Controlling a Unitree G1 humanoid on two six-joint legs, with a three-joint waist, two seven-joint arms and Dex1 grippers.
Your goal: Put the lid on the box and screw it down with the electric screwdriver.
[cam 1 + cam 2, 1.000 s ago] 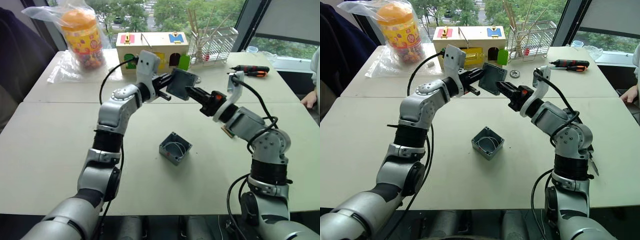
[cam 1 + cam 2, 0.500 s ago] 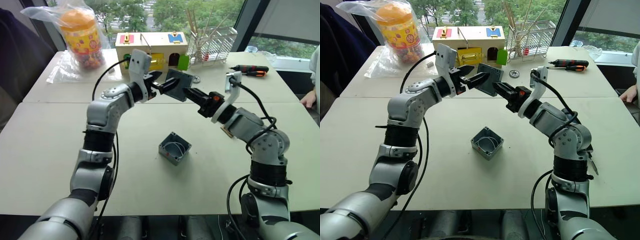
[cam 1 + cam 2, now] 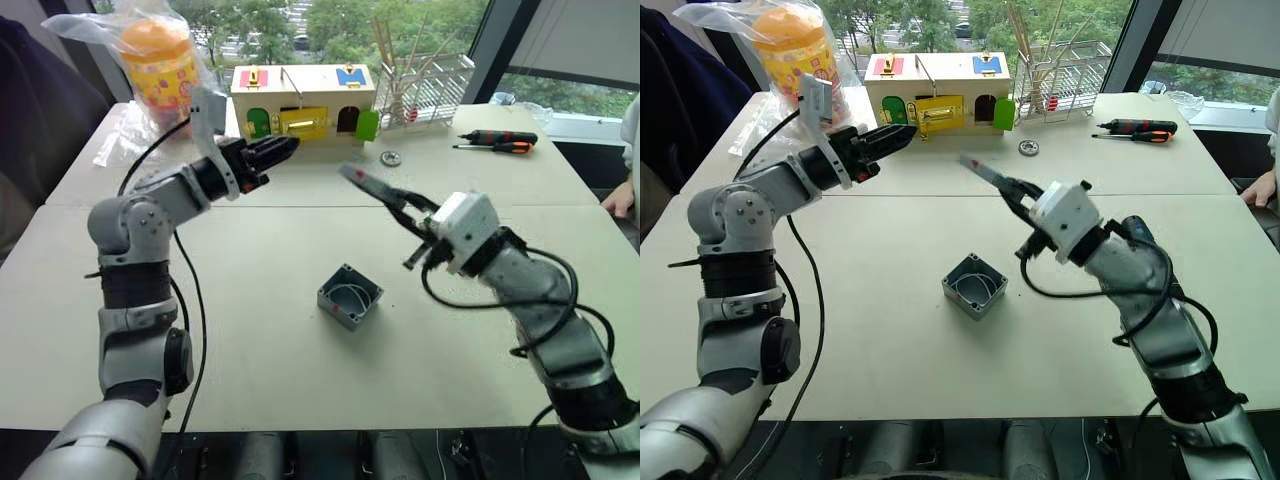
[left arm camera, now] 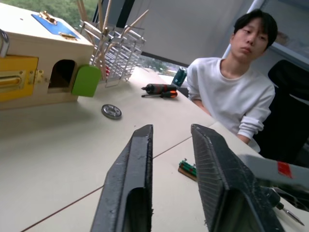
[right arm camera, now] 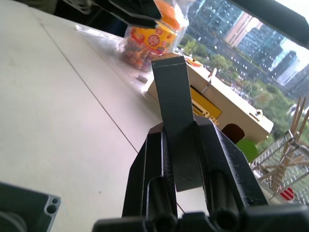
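My right gripper (image 3: 392,200) is shut on the lid (image 3: 355,177), a flat grey square seen edge-on, held in the air above the table behind the box. In the right wrist view the lid (image 5: 171,87) stands up between the two fingers. The box (image 3: 350,296), a small grey enclosure with its top open and a red mark on one side, sits on the table in the middle. My left gripper (image 3: 283,146) hangs open and empty just left of centre, near the wooden box, well away from the lid. The electric screwdriver is mostly hidden behind my right arm.
A wooden box with coloured doors (image 3: 303,100), a wire rack (image 3: 425,85) and a bagged jar of sweets (image 3: 160,75) line the far edge. Two slim hand screwdrivers (image 3: 497,140) and a metal disc (image 3: 391,158) lie at the far right. A person (image 4: 231,92) sits at the right side.
My left gripper let go of the lid and swung away to the left. My right gripper kept the lid, turned it edge-on and drew it nearer, over the table's middle.
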